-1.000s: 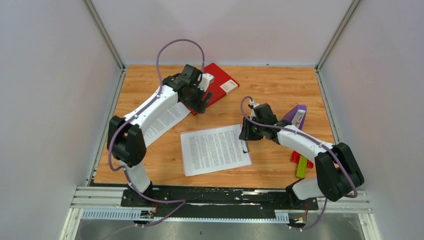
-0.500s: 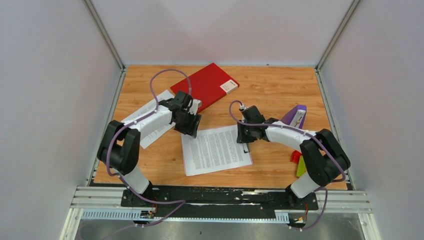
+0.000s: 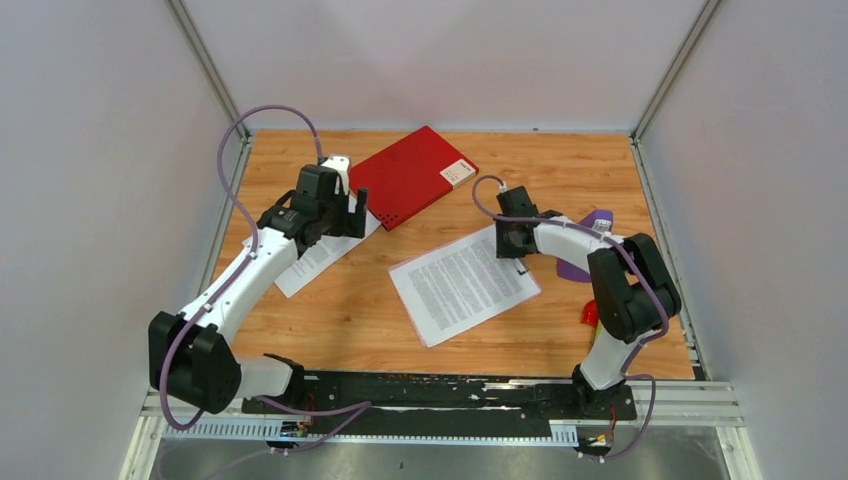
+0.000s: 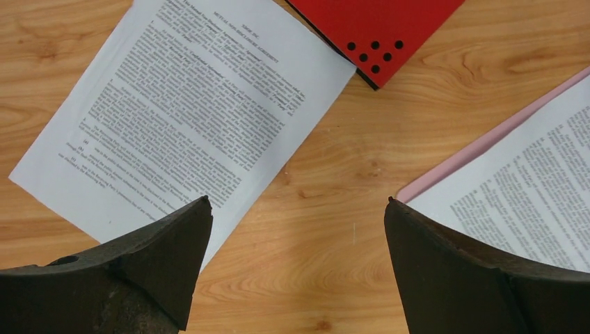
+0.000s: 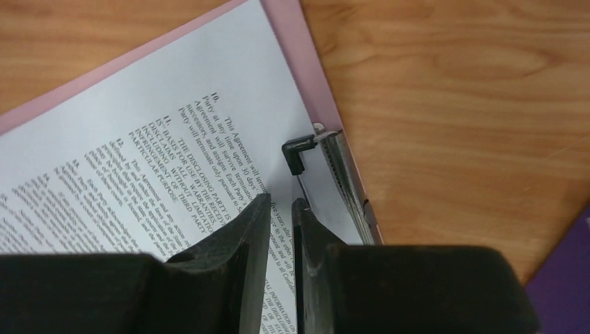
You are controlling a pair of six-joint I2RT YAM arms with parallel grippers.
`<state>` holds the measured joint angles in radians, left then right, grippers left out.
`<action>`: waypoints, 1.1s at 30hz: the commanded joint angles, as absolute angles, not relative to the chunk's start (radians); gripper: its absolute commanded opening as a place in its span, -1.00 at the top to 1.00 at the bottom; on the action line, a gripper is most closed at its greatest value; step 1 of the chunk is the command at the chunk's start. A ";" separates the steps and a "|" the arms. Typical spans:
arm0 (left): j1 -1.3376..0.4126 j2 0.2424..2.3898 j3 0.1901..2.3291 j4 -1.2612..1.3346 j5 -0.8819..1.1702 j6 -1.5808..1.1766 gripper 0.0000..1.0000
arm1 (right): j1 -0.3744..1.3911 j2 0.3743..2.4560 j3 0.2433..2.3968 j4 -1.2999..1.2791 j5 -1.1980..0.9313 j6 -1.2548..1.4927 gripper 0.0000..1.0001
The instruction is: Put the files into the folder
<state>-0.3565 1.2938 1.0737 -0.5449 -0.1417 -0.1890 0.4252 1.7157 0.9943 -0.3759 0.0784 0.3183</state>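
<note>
Hazards at the filing stage. Left gripper (image 4: 296,209) hung empty, jaws spread wide, over bare table (image 4: 348,160) between the loose file (image 4: 181,118) and the pink clipboard (image 4: 480,149). Right gripper (image 5: 278,205) had its fingers nearly together, tips at the clipped file (image 5: 160,139) beside the metal clip (image 5: 341,174); whether they nipped anything could not be told. Folder (image 3: 410,175) lay shut at the far middle of the table, red side up, with both files outside it.

Probable failures were judged as follows. A sheet lying flat on wood offered no raised edge, so a descending jaw could skid or crease it. Pulling the clipped file against its clip could tear the paper or drag the clipboard. A shut folder would admit nothing.

Only the top view showed the whole layout and the barcode label (image 3: 458,172). Only the left wrist view showed the punched holes (image 4: 376,56) up close. Only the right wrist view showed the slit between the fingers.
</note>
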 commanded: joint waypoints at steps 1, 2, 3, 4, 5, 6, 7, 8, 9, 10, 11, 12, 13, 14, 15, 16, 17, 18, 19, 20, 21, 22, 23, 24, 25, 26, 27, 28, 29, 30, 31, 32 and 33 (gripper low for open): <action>-0.295 1.305 1.088 -0.490 -0.135 -0.251 -1.00 | 0.335 1.799 1.090 -0.414 0.162 0.252 0.62; -0.281 1.314 1.091 -0.471 -0.101 -0.262 -1.00 | 0.320 1.817 1.111 -0.421 0.170 0.245 0.62; -0.269 1.325 1.095 -0.439 -0.073 -0.280 -1.00 | 0.302 1.833 1.134 -0.427 0.177 0.238 0.61; -0.261 1.341 1.100 -0.412 -0.062 -0.305 -0.97 | 0.285 1.848 1.156 -0.436 0.183 0.231 0.61; -0.255 1.359 1.103 -0.387 -0.057 -0.333 -0.92 | 0.269 1.868 1.182 -0.444 0.180 0.227 0.60; -0.253 1.375 1.104 -0.352 -0.051 -0.366 -0.87 | 0.254 1.878 1.207 -0.453 0.171 0.225 0.60; -0.251 1.392 1.101 -0.310 -0.044 -0.404 -0.83 | 0.243 1.887 1.230 -0.462 0.159 0.225 0.59; -0.249 1.416 1.095 -0.257 -0.025 -0.453 -0.79 | 0.237 1.890 1.262 -0.470 0.142 0.222 0.58; -0.248 1.427 1.088 -0.203 -0.013 -0.479 -0.74 | 0.236 1.889 1.285 -0.477 0.123 0.218 0.55; -0.247 1.451 1.085 -0.158 -0.007 -0.523 -0.69 | 0.237 1.884 1.305 -0.482 0.098 0.218 0.53; -0.246 1.488 1.090 -0.126 -0.006 -0.556 -0.65 | 0.238 1.875 1.321 -0.482 0.063 0.219 0.48; -0.244 1.519 1.100 -0.101 -0.006 -0.578 -0.62 | 0.240 1.864 1.333 -0.476 0.027 0.219 0.44; -0.242 1.551 1.113 -0.081 -0.006 -0.597 -0.59 | 0.243 1.854 1.344 -0.466 -0.017 0.221 0.40; -0.237 1.581 1.125 -0.067 0.010 -0.614 -0.57 | 0.247 1.847 1.355 -0.458 -0.048 0.226 0.36; -0.232 1.610 1.140 -0.048 0.022 -0.627 -0.55 | 0.253 1.841 1.365 -0.445 -0.073 0.227 0.33; -0.226 1.634 1.144 -0.018 0.032 -0.637 -0.54 | 0.260 1.836 1.371 -0.429 -0.102 0.227 0.29; -0.222 1.659 1.147 -0.006 0.035 -0.648 -0.54 | 0.264 1.833 1.377 -0.406 -0.140 0.225 0.26; -0.216 1.679 1.147 0.025 0.038 -0.657 -0.54 | 0.268 1.832 1.379 -0.377 -0.172 0.224 0.22; -0.208 1.696 1.144 0.051 0.047 -0.664 -0.55 | 0.269 1.834 1.381 -0.343 -0.210 0.225 0.18; -0.202 1.711 1.137 0.078 0.057 -0.673 -0.56 | 0.268 1.838 1.386 -0.305 -0.238 0.227 0.13; -0.194 1.723 1.128 0.111 0.064 -0.687 -0.58 | 0.268 1.851 1.395 -0.266 -0.258 0.227 0.05; -0.187 1.738 1.119 0.147 0.079 -0.702 -0.59 | 0.268 1.870 1.406 -0.226 -0.277 0.227 -0.04; -0.183 1.754 1.111 0.178 0.095 -0.713 -0.61 | 0.266 1.892 1.424 -0.190 -0.288 0.230 -0.08; -0.178 1.771 1.110 0.204 0.110 -0.723 -0.61 | 0.263 1.920 1.449 -0.159 -0.310 0.225 -0.10; -0.174 1.788 1.111 0.226 0.128 -0.728 -0.61 | 0.260 1.960 1.482 -0.135 -0.334 0.217 -0.13; -0.173 1.805 1.112 0.247 0.144 -0.733 -0.61 | 0.258 2.003 1.525 -0.127 -0.357 0.210 -0.19; -0.172 1.820 1.113 0.263 0.157 -0.737 -0.61 | 0.256 2.046 1.595 -0.138 -0.374 0.199 -0.24; -0.172 1.833 1.115 0.270 0.162 -0.741 -0.60 | 0.254 2.090 1.651 -0.157 -0.384 0.191 -0.25; -0.170 1.844 1.118 0.269 0.161 -0.742 -0.60 | 0.251 2.129 1.705 -0.174 -0.391 0.188 -0.26; -0.168 1.853 1.122 0.257 0.155 -0.742 -0.59 | 0.247 2.167 1.750 -0.187 -0.397 0.188 -0.27; -0.165 1.864 1.127 0.237 0.137 -0.740 -0.59 | 0.242 2.202 1.798 -0.191 -0.413 0.190 -0.28; -0.163 1.871 1.129 0.230 0.131 -0.735 -0.59 | 0.238 2.235 1.840 -0.190 -0.431 0.192 -0.28; -0.161 1.878 1.130 0.229 0.125 -0.731 -0.59 | 0.234 2.268 1.882 -0.190 -0.442 0.194 -0.29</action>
<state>-0.1715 1.8545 1.1042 0.1864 0.1299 -0.7177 0.2527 2.1723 1.7409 -0.2188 -0.3550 0.2108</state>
